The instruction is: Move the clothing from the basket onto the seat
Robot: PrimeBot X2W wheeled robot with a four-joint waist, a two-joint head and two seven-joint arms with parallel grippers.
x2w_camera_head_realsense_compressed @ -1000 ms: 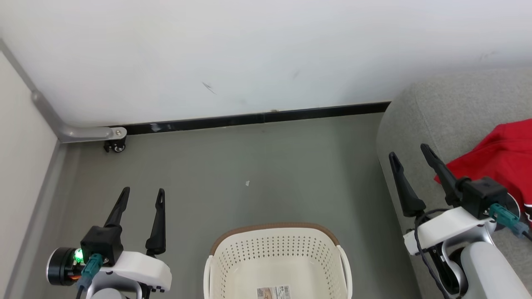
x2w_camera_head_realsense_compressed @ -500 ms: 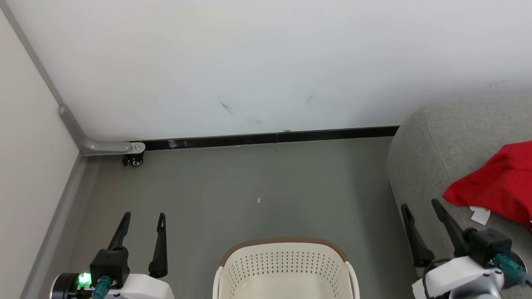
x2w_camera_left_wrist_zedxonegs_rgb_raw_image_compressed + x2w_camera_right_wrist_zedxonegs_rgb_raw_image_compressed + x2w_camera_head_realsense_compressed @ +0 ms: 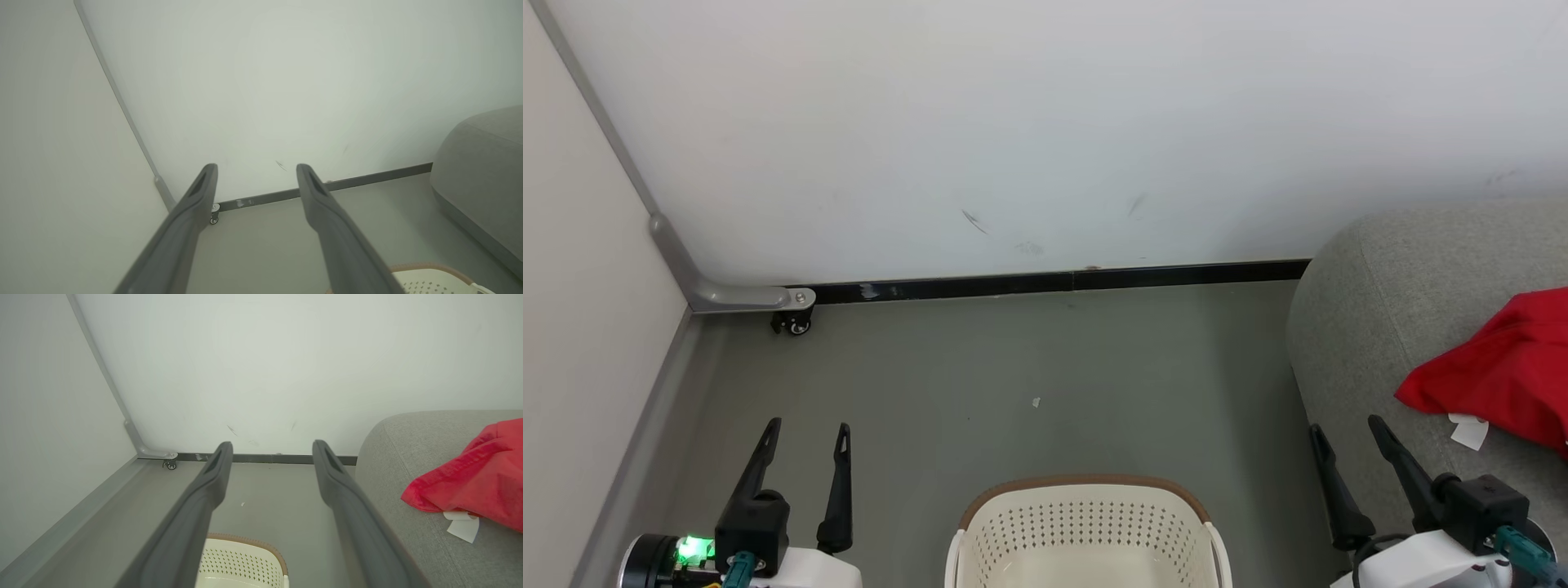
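The red clothing [image 3: 1499,384] lies on the grey seat [image 3: 1388,327] at the right, a white tag peeking from under it; it shows as well in the right wrist view [image 3: 474,482] on the seat [image 3: 408,457]. The cream basket [image 3: 1086,535] with a brown rim stands on the floor at bottom centre, and the part of its inside that shows holds nothing. My left gripper [image 3: 805,428] is open at the lower left, left of the basket. My right gripper [image 3: 1345,425] is open at the lower right, beside the seat's front edge, nothing between its fingers.
A white wall with a black baseboard [image 3: 1054,282] runs across the back. A pale panel with a grey metal rail and small caster [image 3: 796,323] closes off the left side. A scrap of paper [image 3: 1036,402] lies on the grey floor.
The head camera has tilted upward, so everything sits lower in the picture. My right gripper has drawn back and down from beside the red clothing. Both grippers stayed open.
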